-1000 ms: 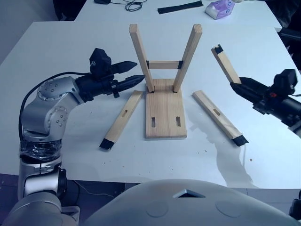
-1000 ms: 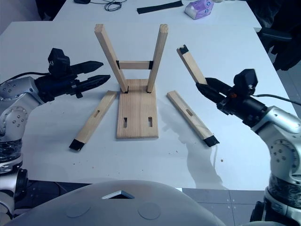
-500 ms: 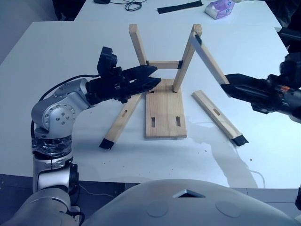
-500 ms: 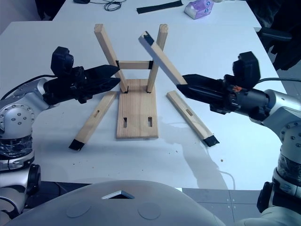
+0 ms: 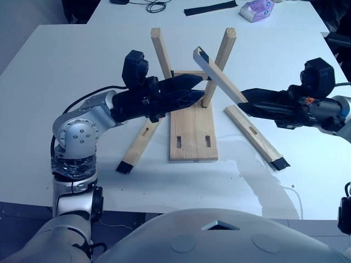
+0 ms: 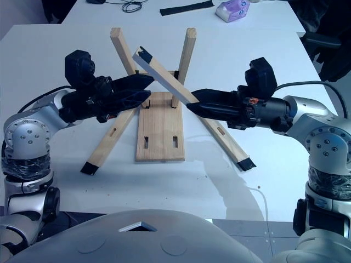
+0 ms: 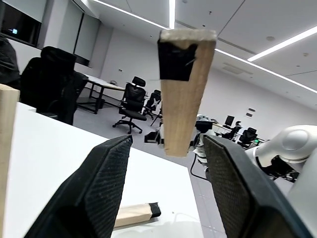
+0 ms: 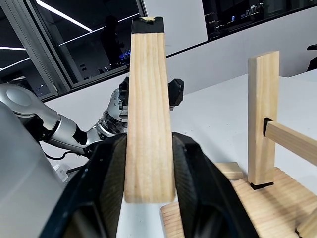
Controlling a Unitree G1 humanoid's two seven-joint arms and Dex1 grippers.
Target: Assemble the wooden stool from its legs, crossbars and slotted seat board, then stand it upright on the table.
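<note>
The slotted seat board (image 5: 192, 134) lies flat on the white table, with two legs (image 5: 163, 60) standing in its far slots and joined by a crossbar (image 5: 189, 73). My right gripper (image 5: 245, 102) is shut on a second crossbar (image 5: 219, 76), held slanted over the board with its black-capped end (image 7: 177, 59) up and to the left. My left gripper (image 5: 201, 86) is open just left of that crossbar, and the capped end rises beyond its fingertips (image 7: 116, 153). Two more slotted legs lie loose, one left of the board (image 5: 140, 137) and one to its right (image 5: 255, 137).
A second table stands behind with a purple packet (image 5: 255, 9), a black strip (image 5: 210, 8) and cables (image 5: 155, 6). Office chairs (image 7: 132, 101) stand in the room beyond. Bare tabletop lies near the front edge (image 5: 181, 205) and at the far left.
The right gripper has carried its crossbar further left, over the seat board. The left arm has reached further right, and its open fingers now stand beside the held crossbar.
</note>
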